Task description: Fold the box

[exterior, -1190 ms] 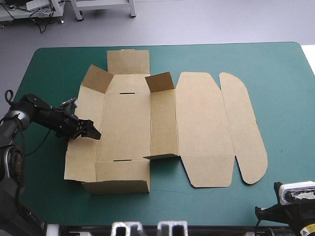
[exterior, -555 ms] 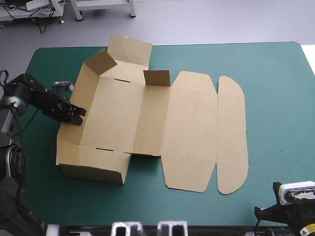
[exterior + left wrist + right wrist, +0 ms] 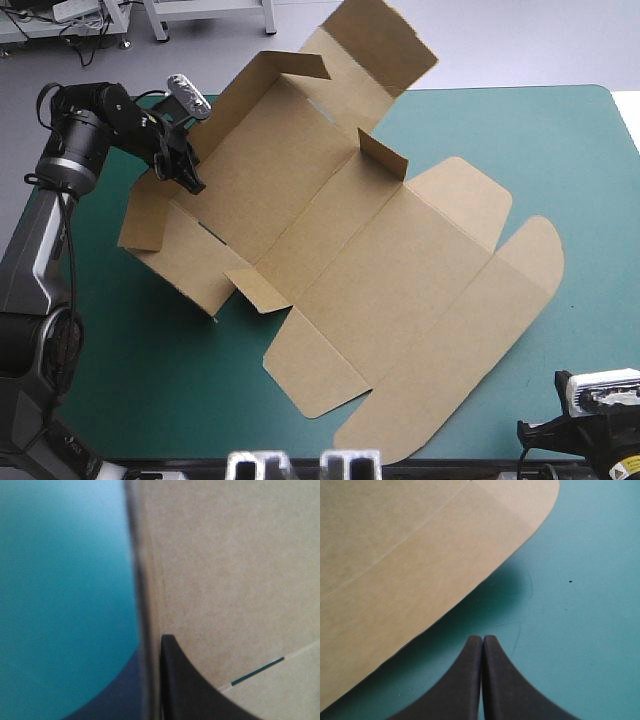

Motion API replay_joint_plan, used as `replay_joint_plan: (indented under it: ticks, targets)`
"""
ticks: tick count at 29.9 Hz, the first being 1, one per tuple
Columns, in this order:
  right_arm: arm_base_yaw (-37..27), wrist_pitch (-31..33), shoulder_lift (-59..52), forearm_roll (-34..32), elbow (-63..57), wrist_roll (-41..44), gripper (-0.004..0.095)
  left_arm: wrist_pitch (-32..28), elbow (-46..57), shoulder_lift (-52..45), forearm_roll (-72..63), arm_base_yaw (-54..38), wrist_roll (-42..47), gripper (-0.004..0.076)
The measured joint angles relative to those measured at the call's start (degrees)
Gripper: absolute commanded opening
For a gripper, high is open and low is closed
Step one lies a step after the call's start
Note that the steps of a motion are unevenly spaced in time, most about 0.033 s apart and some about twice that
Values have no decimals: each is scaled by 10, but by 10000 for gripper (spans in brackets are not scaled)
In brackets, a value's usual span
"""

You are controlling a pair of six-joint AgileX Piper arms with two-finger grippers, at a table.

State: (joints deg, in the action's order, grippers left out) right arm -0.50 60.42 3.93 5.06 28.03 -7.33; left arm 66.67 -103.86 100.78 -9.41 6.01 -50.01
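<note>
Few walls of the box (image 3: 330, 230) stand, lid flat, so I judge most folding remains; left gripper (image 3: 188, 176) pinches a wall, right gripper (image 3: 482, 639) closed on nothing.

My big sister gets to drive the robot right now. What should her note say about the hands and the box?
Hands: the left hand is shut on the box, pinching its left side wall; that side looks lifted. The right hand is shut and empty, low at the table's near right corner. The rounded lid flap lies just ahead of it, not touching.
Place: the box lies slantwise on the teal-green cover, its far end past the table's far edge.
Done: a few end flaps stand up.
Left: raise and tuck the walls; the lid lies flat.
</note>
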Motion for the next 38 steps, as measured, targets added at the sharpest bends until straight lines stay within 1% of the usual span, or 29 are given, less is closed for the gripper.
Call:
replay_joint_plan:
  ticks: [6,10,15,22,25,27,32,38]
  targets:
    - [0,0,0,0,0,0,-13,-39,-49,0,7,49,-46,-9]
    - [0,0,0,0,0,0,-13,-47,-72,0,12,85,-69,-9]
    - [0,0,0,0,0,0,-13,-47,-74,-4,19,131,-105,-9]
    - [0,6,7,-1,29,0,-13,-34,-74,-16,87,211,-94,-9]
    - [0,15,37,-7,67,0,-13,-36,-72,-16,124,246,-64,-9]
    - [0,16,61,-10,101,0,-13,-46,-57,-20,173,272,-26,-9]
    - [0,12,139,-13,194,0,-13,-73,15,-33,302,330,65,-9]
    - [0,11,234,-2,301,0,-13,-143,131,-67,458,394,222,-9]
